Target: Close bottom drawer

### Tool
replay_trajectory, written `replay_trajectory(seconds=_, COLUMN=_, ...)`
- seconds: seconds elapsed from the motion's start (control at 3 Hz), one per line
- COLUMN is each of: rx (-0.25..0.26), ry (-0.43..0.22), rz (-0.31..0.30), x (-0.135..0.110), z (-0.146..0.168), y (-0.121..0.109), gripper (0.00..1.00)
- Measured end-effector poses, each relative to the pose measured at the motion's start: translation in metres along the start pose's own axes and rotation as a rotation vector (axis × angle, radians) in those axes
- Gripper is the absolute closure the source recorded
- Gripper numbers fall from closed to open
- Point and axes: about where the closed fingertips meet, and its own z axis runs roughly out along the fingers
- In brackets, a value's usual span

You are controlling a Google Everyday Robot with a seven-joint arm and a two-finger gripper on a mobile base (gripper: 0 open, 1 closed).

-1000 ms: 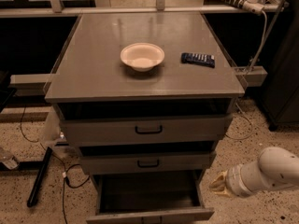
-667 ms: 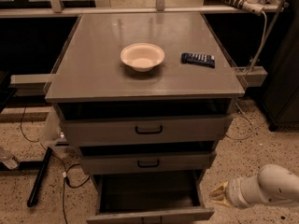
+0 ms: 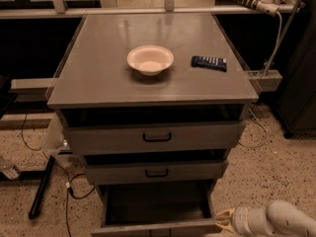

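Three grey drawers are standing open in the cabinet: the top drawer (image 3: 157, 137), the middle drawer (image 3: 156, 172) and the bottom drawer (image 3: 148, 227), which is jutting out furthest at the bottom centre of the frame. One gripper (image 3: 226, 217) is sitting at the lower right, just beside that drawer's right front corner; whether it is spread or pressed together I cannot tell. One white bowl (image 3: 150, 59) and one dark remote (image 3: 209, 62) are lying apart on the cabinet top (image 3: 98, 83).

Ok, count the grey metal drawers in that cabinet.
3, stacked: widest top drawer, mid-sized middle drawer, narrowest bottom drawer pulled out furthest. The gripper sits by its front-right corner.
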Motion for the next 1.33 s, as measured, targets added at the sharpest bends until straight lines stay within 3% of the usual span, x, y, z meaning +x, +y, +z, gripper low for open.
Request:
replay_trajectory(seconds=0.33, rx=0.0, ry=0.0, rz=0.0, x=0.0, z=0.0, y=0.0, gripper=1.0)
replay_trajectory(seconds=0.67, rx=-0.016, ry=0.025, rz=0.007, x=0.006, z=0.02, y=0.006, gripper=1.0)
replay_trajectory(seconds=1.33, rx=-0.067, ry=0.015, rz=0.056, x=0.043, z=0.1, y=0.022, gripper=1.0)
